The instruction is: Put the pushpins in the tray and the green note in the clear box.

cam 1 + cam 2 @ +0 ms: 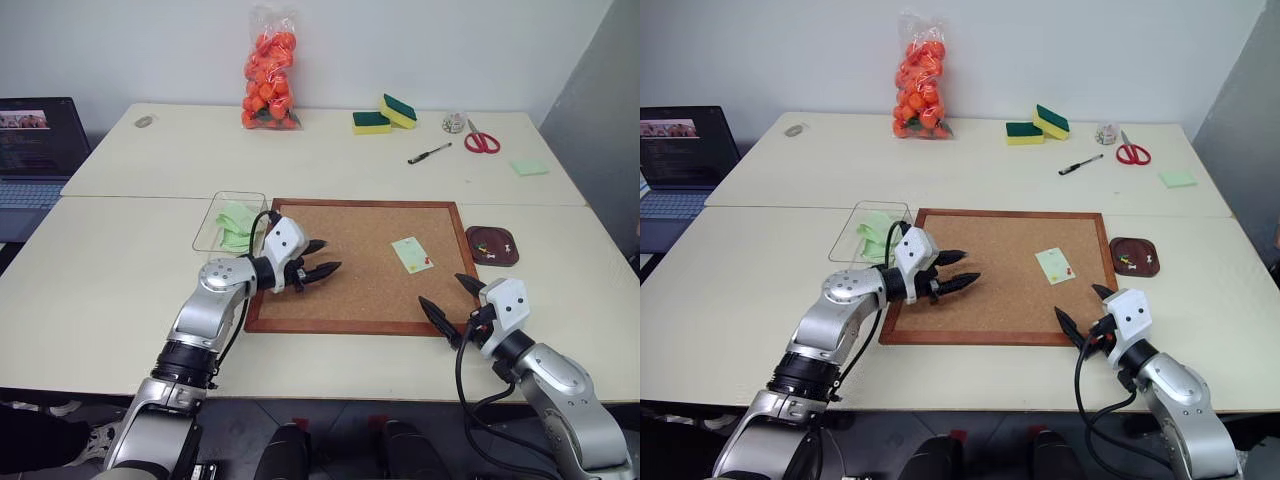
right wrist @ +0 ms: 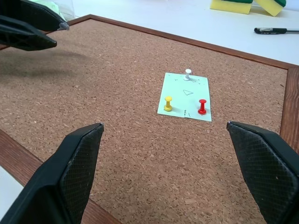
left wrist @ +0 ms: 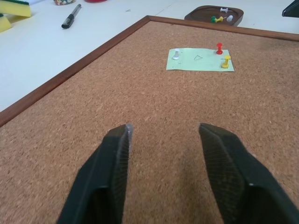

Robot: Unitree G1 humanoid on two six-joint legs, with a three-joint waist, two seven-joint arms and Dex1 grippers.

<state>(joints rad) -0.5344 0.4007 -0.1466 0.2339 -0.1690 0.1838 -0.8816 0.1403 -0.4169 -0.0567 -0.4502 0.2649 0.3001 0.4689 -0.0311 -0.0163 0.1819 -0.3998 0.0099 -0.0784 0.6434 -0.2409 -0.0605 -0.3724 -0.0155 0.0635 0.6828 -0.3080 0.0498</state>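
- Three pushpins, a white one (image 2: 188, 73), a yellow one (image 2: 168, 103) and a red one (image 2: 202, 106), pin the green note (image 2: 185, 97) to the corkboard (image 1: 360, 265); the note cannot go to the box until they are out.
- More pushpins (image 3: 222, 15) already lie in the dark brown tray (image 1: 493, 246), which sits on the table just off the board's right edge, near the note, so each pin's trip looks short.
- The clear box (image 1: 222, 212) stands at the board's far left corner with pale green slips (image 1: 237, 225) already in it.
- The left gripper (image 1: 322, 258) hangs over the left half of the board, well apart from the note, pointing towards it; its fingers (image 3: 110, 172) stand partly apart with nothing between them.
- The right gripper (image 1: 446, 303) waits at the board's near right edge, jaws spread wide and empty, aimed at the note from the near side, so it seems the better placed for the pins.
- Sponges (image 1: 383, 115), a pen (image 1: 429, 153), scissors (image 1: 481, 139), a pad of notes (image 1: 529, 168) and a bag of orange fruit (image 1: 270, 75) lie far back, out of the way.
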